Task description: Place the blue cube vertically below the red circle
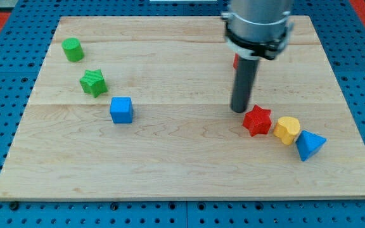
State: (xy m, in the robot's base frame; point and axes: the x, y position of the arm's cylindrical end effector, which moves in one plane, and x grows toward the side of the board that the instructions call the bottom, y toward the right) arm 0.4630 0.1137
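The blue cube (121, 109) sits left of the board's middle. The red circle (236, 61) is mostly hidden behind my rod at the upper right; only a small red sliver shows at the rod's left edge. My tip (239, 109) rests on the board just up and left of the red star (257, 120), far to the right of the blue cube.
A green cylinder (73, 49) and a green star (94, 83) lie at the upper left. A yellow block (287, 130) and a blue triangle (309, 145) sit right of the red star. The wooden board (182, 171) lies on a blue pegboard.
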